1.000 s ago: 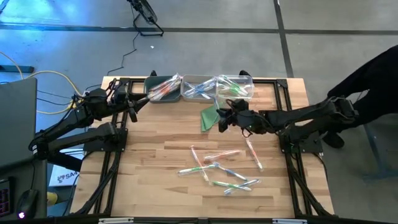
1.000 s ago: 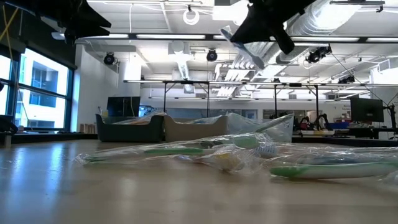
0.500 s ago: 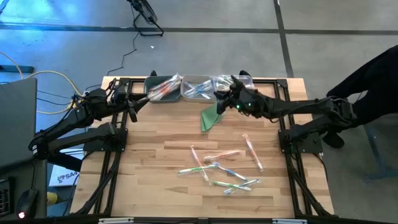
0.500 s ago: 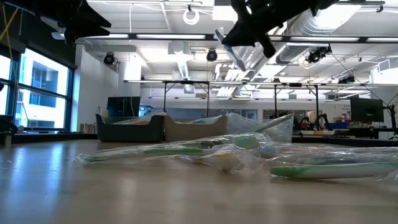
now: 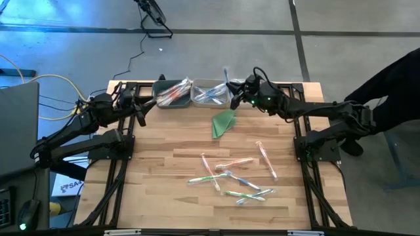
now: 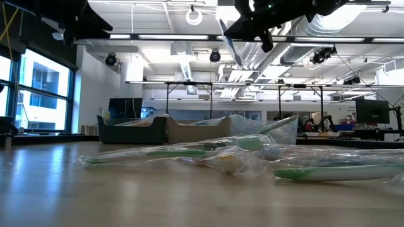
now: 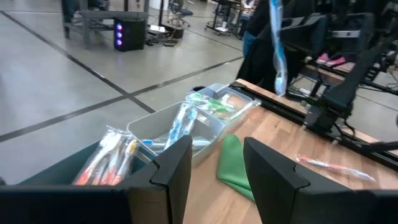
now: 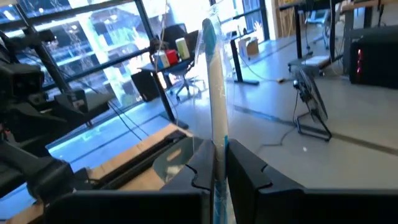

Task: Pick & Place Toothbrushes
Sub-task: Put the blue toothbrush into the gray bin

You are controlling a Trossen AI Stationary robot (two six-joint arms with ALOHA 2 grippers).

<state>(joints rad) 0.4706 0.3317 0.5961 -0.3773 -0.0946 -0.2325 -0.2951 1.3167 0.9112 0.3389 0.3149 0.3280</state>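
Several wrapped toothbrushes (image 5: 233,176) lie loose on the near half of my worktop (image 5: 164,164), well apart from both arms. Beyond them I see a green cloth (image 5: 224,122) flat on the wood, just short of the far edge. Along that edge sit three bins in a row: a dark bin (image 5: 172,94) with pink-orange brushes, a middle bin (image 5: 209,92) with blue ones, and a clear bin (image 5: 252,88) with green ones.

My right end effector (image 5: 240,92) is raised over the seam between the middle and clear bins, its fingers pinched on one blue brush (image 5: 227,76) that stands nearly upright. Nothing lies between it and the bins below. My left end effector (image 5: 140,108) waits at the left end of the row, fingers spread and empty, near the dark bin.

Compared with a second ago, the right arm has travelled from above the cloth toward the far edge, and the brush has swung from tilted to upright. The left arm has not moved.
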